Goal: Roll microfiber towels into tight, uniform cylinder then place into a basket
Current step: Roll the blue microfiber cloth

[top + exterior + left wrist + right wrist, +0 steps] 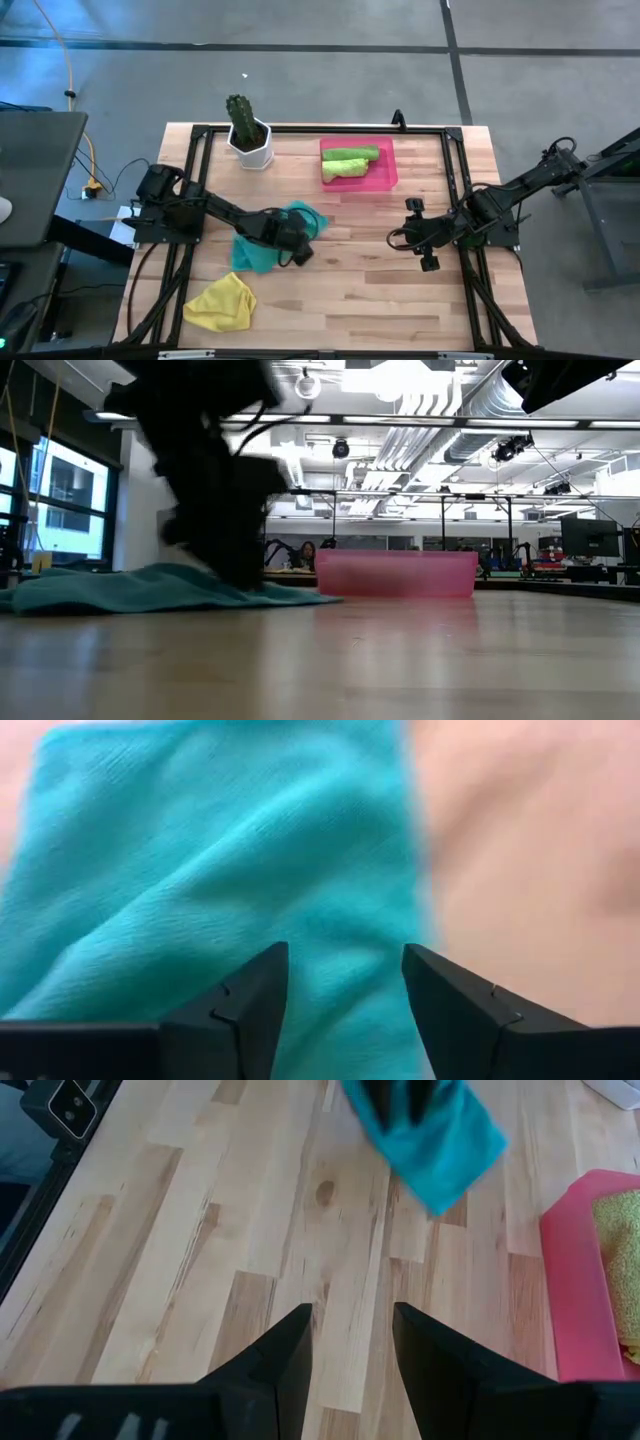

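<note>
Lying rumpled and unrolled, teal towel (262,250) spreads flat.

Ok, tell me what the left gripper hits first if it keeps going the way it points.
The left gripper is open and aimed down at the teal towel, which fills the gap between its fingers. It would likely meet that cloth first, with the table right under it; it hangs low, close to the cloth.

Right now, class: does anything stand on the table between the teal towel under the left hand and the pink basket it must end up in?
Nothing visible does. The teal towel lies under the left hand; bare wood runs from it to the pink basket. The cactus pot stands off to the side, clear of that path.
</note>
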Controlling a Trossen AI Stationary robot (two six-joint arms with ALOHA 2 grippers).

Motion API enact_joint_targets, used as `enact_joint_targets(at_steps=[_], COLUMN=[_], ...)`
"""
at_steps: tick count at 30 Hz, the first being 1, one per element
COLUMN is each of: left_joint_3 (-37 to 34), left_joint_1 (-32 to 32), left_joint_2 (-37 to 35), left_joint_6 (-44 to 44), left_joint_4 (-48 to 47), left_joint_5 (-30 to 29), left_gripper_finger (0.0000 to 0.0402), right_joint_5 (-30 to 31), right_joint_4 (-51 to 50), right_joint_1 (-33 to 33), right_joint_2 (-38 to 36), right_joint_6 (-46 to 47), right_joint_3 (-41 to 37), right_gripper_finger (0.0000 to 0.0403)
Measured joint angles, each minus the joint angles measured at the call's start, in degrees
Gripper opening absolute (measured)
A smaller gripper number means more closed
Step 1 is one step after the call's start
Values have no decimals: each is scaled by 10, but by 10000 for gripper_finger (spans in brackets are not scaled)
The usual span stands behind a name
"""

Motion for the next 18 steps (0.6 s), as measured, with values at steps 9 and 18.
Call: enact_joint_targets(at_steps=[9, 18], left_joint_3=[62, 165], left_joint_1=[-13, 11], left_joint_2=[-1, -1], left_joint_6=[212, 265], left_joint_4=[144, -62], left_joint_5=[102, -6], left_gripper_finger=[165, 161], right_joint_5=[0, 0], right_joint_4=[0, 0], right_joint_1=[0, 0], right_joint_2=[0, 0], right_joint_6=[0, 0], right_joint_3=[0, 0], right_gripper_finger=[133, 133])
